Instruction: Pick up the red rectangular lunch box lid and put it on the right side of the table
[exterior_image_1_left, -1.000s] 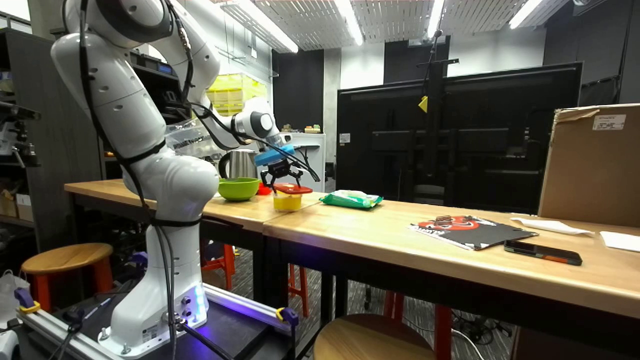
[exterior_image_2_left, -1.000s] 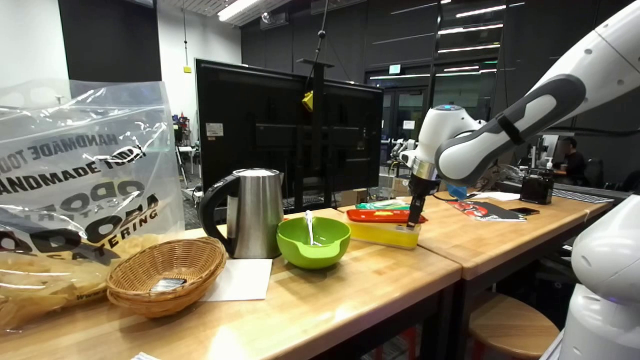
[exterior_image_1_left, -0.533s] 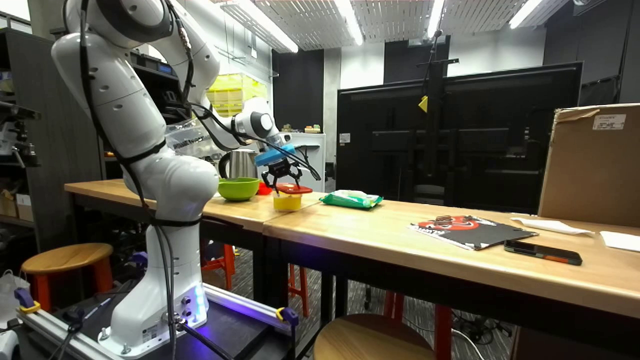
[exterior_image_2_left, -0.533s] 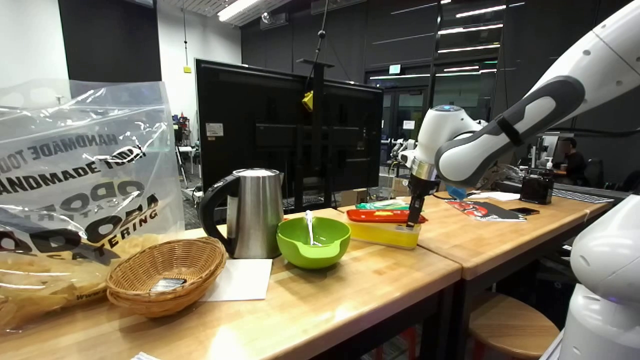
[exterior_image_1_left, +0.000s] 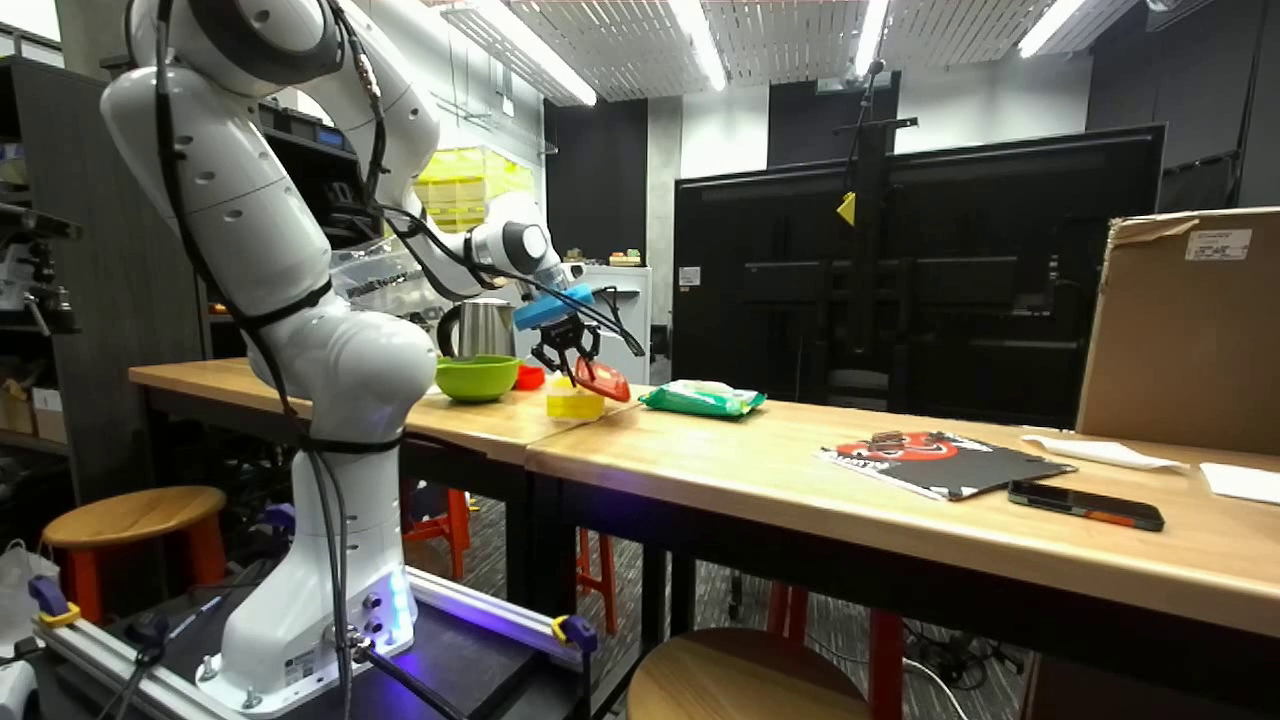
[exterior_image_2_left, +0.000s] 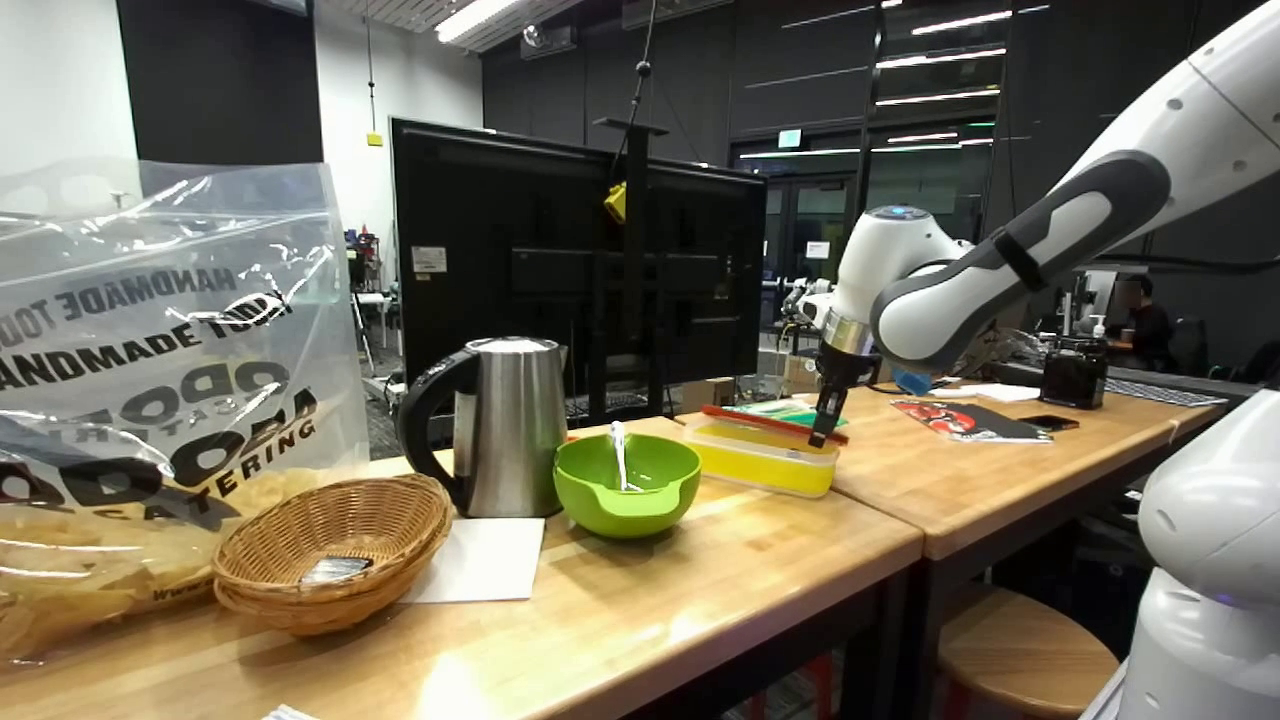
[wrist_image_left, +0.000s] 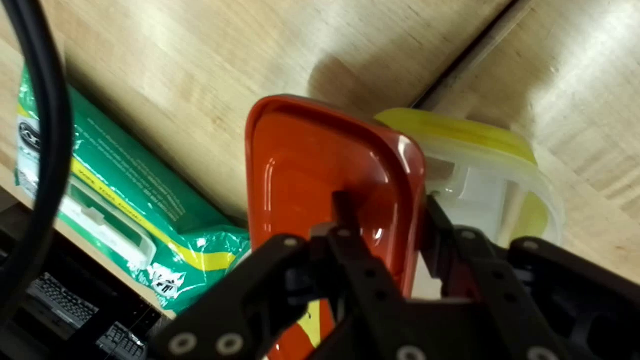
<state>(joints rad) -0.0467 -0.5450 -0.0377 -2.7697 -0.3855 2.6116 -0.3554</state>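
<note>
The red lid is held by the pincer, with one long edge pinched between its narrow-set fingers; one finger is laid over the lid's broad face and the other is set along its outer side. The remainder of the lid is held out to one side of the pincer, and a marked downward tilt is shown in an exterior view, where the yellow box is seen on the surface, just beside the lid. Whether the lid's lower edge is touched by the surface cannot be told. Opposite the box, a green packet is seen near the lid.
</note>
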